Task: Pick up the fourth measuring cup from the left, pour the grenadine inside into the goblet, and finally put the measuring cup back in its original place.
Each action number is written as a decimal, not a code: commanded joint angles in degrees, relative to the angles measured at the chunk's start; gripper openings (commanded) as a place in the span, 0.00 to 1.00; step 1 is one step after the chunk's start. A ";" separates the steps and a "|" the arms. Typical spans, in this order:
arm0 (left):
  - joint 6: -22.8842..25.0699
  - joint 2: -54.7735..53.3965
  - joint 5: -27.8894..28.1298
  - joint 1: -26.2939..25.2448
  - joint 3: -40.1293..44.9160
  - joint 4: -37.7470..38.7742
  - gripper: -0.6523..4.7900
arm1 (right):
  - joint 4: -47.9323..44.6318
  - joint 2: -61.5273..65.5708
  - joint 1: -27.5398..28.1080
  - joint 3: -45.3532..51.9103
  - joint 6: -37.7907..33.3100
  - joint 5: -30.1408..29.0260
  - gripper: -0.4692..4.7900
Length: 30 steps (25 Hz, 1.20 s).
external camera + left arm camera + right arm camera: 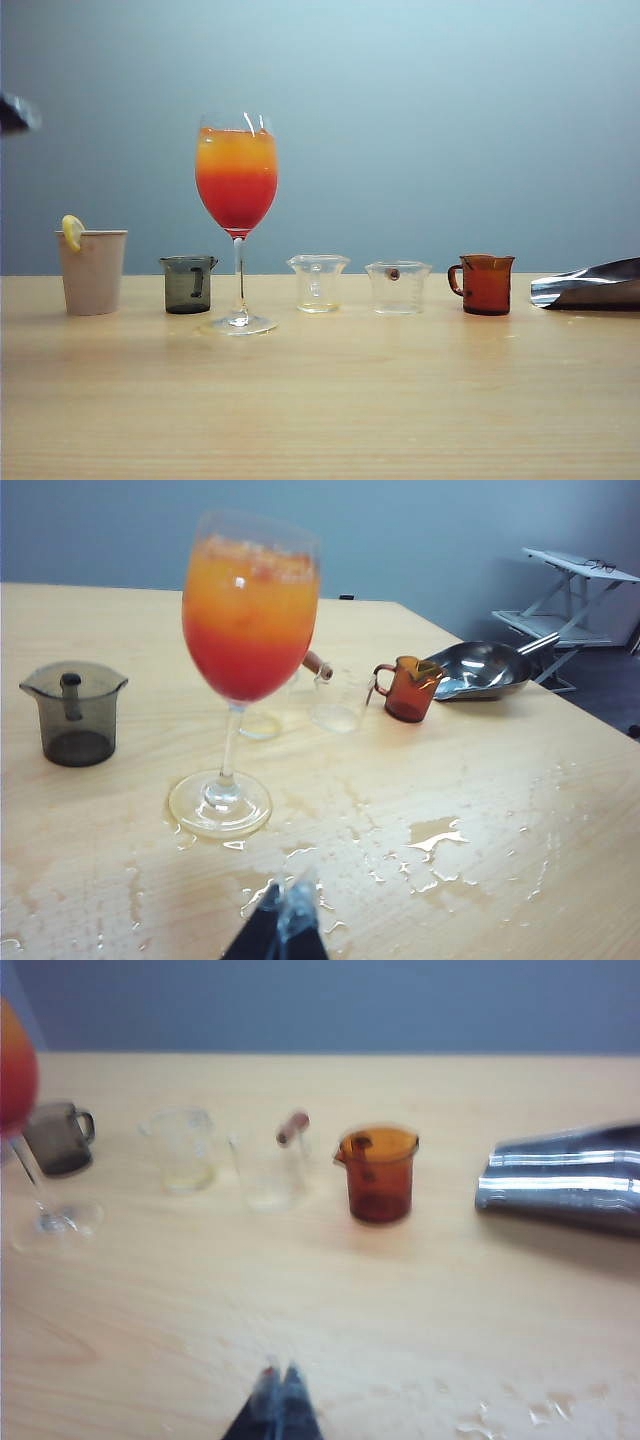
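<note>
The fourth measuring cup (487, 284), amber-brown with a side handle, stands upright at the right end of the row of cups (409, 688) (378, 1173). The goblet (237, 180) stands between the grey cup and the first clear cup. Deep red grenadine (237, 200) lies in its bowl under an orange layer (247, 655). My left gripper (290, 895) is shut and empty, well above the wet table in front of the goblet's foot. My right gripper (280, 1375) is shut and empty, well short of the amber cup. Neither gripper touches anything.
A beige paper cup (92, 272) with a lemon slice stands far left, then a smoky grey cup (188, 285) and two clear cups (318, 283) (398, 288). A shiny metal scoop (590, 287) lies at the right. Spilled drops (440, 835) wet the tabletop.
</note>
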<state>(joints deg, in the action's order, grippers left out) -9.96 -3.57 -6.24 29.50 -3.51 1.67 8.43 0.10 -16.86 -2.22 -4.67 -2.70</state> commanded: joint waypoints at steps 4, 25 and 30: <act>1.05 0.46 1.70 -0.07 2.99 -3.39 0.11 | 0.15 -0.02 0.04 2.16 -0.22 0.26 0.09; 0.94 3.50 -9.44 -22.40 2.99 -2.03 0.11 | 1.64 -0.02 10.49 2.16 -0.20 0.02 0.09; 0.94 3.50 -8.04 -35.36 2.99 -1.95 0.11 | 1.68 -0.02 15.69 2.16 -0.20 0.22 0.09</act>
<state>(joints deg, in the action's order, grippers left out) -9.06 -0.05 -14.57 -5.10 -0.38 0.23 10.44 0.05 -1.17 -0.27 -4.82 -2.48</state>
